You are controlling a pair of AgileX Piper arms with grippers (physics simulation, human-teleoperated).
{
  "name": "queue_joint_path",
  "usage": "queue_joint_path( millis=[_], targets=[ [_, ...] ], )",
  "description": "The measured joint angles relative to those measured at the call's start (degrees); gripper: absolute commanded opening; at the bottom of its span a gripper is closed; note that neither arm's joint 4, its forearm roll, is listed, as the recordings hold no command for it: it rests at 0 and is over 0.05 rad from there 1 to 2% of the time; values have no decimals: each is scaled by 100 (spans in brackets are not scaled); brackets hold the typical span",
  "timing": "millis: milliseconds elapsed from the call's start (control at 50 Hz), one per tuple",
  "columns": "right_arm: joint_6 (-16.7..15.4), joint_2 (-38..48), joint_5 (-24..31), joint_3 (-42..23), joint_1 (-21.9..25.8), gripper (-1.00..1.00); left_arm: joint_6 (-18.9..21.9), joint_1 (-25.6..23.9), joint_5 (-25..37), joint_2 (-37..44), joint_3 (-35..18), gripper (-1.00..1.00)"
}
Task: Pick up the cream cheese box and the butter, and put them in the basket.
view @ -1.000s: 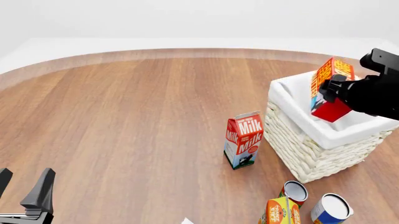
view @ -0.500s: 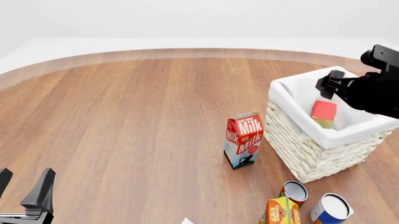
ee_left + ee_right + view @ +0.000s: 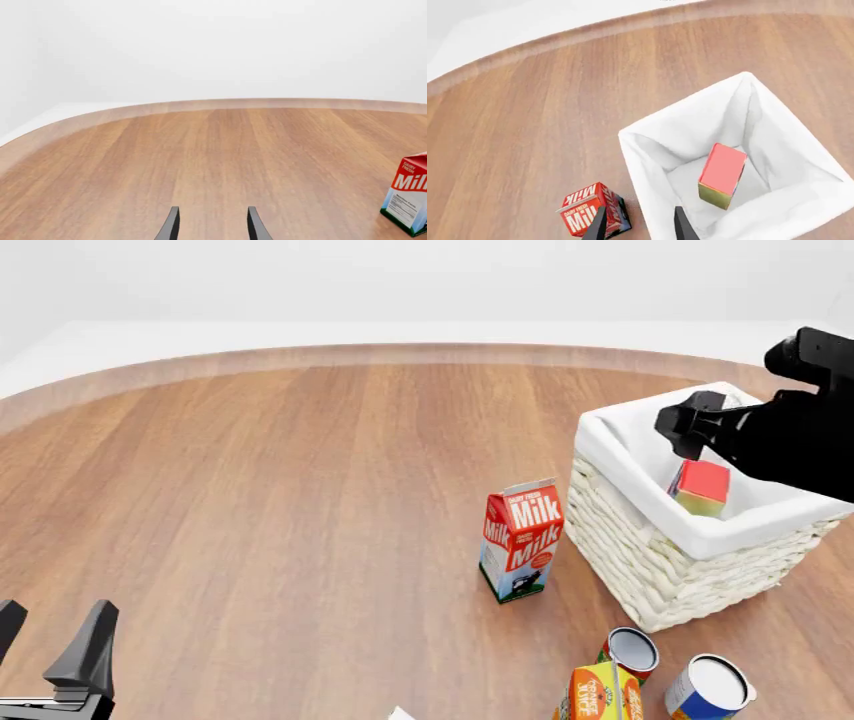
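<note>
One carton lies inside the basket [image 3: 694, 540]: the butter [image 3: 701, 487], resting on the white cloth liner [image 3: 774, 140] near one inner wall, a plain red face turned up and a yellow-green end showing. The right wrist view looks straight down into the basket and shows nothing else in it. The right gripper [image 3: 694, 425] hangs above the basket opening with its jaws apart and nothing between them; in its own view the two dark fingertips [image 3: 599, 225] straddle the liner's near corner. Just beside the basket on the wooden table [image 3: 294, 490] stands the milk carton [image 3: 521, 540], upright and not touching the wicker. Nearer the camera, two open cans [image 3: 627, 648] sit close together, one with a blue label [image 3: 707, 688], and an orange-yellow juice carton [image 3: 598, 692] stands just beside them at the picture's lower edge. The left gripper [image 3: 47, 655] sits at the near left corner, well apart from everything, jaws spread and holding nothing
</note>
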Motion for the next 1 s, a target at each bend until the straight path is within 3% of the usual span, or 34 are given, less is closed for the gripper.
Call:
queue_joint_path(
  millis=[520, 1000],
  targets=[
    [-571, -1407, 1141, -161, 1631, 100, 0, 0, 0, 0, 0, 100],
    [-1070, -2250, 2073, -403, 2752, 100, 0, 0, 0, 0, 0, 100]
  ],
)
